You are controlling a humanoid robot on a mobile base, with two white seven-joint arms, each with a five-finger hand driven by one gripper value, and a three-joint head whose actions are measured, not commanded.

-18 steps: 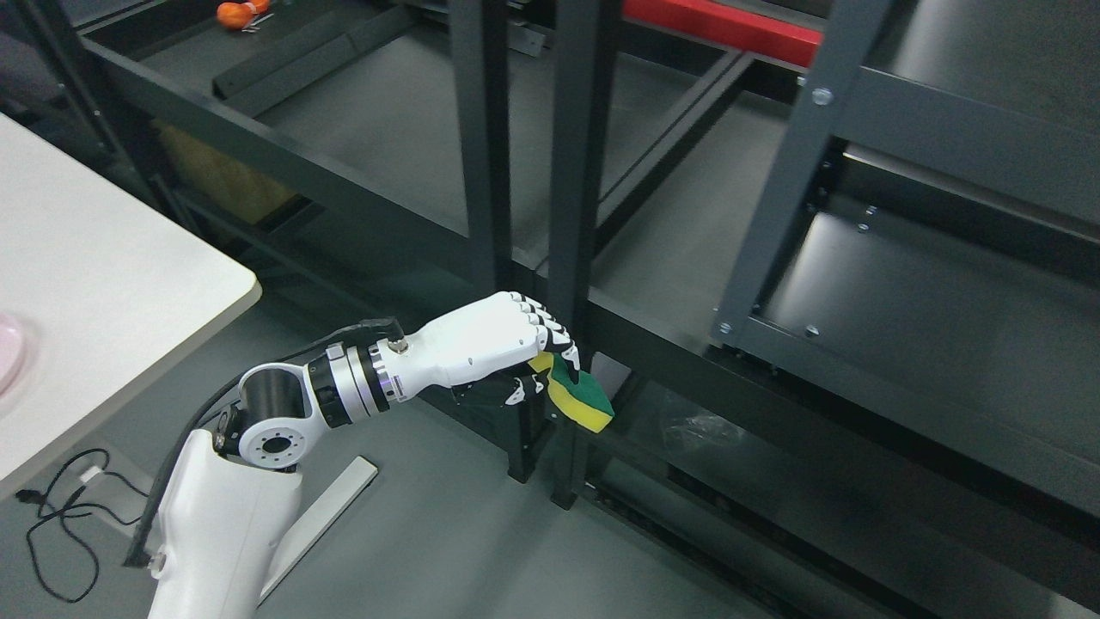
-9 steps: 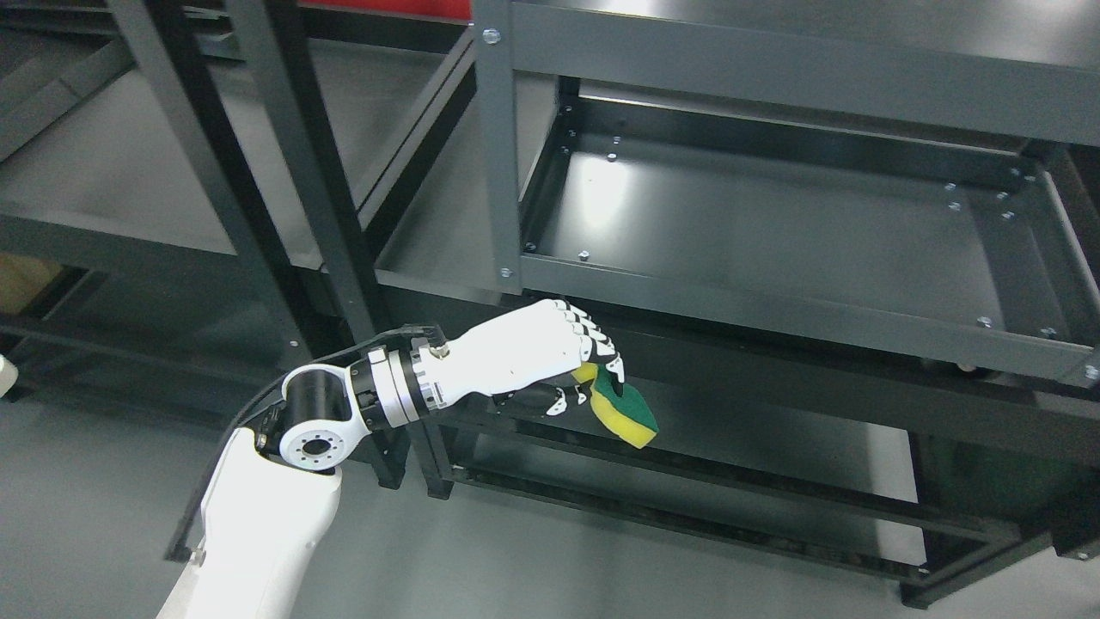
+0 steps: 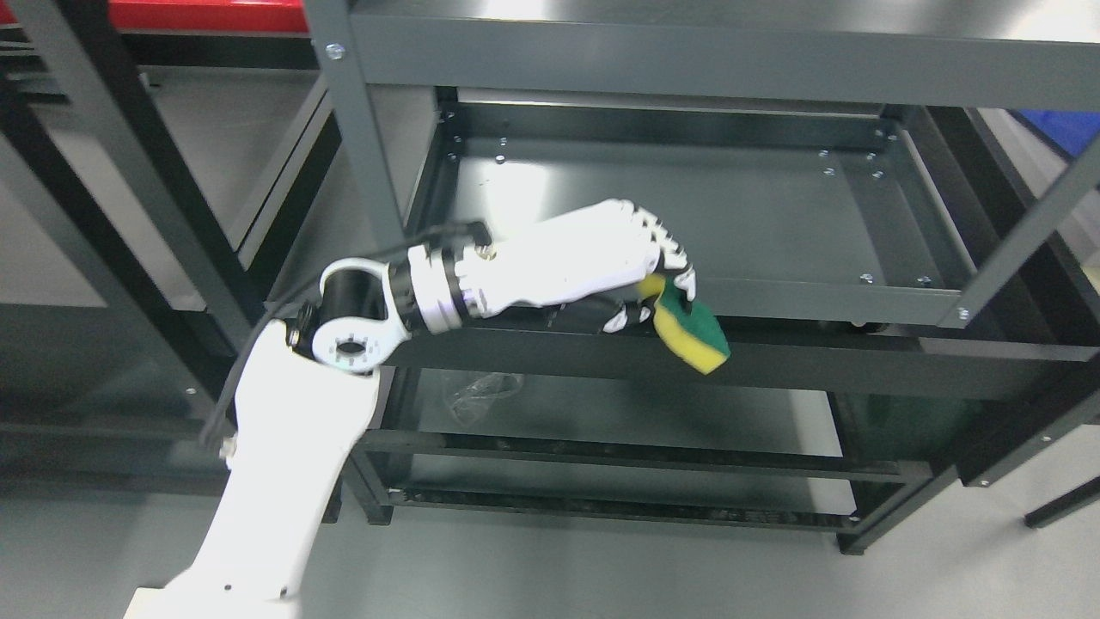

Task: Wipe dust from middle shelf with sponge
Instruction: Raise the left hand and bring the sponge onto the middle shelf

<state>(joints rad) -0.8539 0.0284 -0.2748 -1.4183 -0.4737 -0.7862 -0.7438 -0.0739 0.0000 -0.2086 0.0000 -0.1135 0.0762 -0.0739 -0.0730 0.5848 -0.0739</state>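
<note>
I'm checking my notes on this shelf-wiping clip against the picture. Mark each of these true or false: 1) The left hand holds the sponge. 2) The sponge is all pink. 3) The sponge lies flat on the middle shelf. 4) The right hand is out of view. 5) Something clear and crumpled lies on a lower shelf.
1) The left hand holds the sponge: true.
2) False: it is yellow and green.
3) False: it hangs tilted from the fingers in front of the middle shelf's front rail.
4) True.
5) True: a clear wrapper lies there.
</note>
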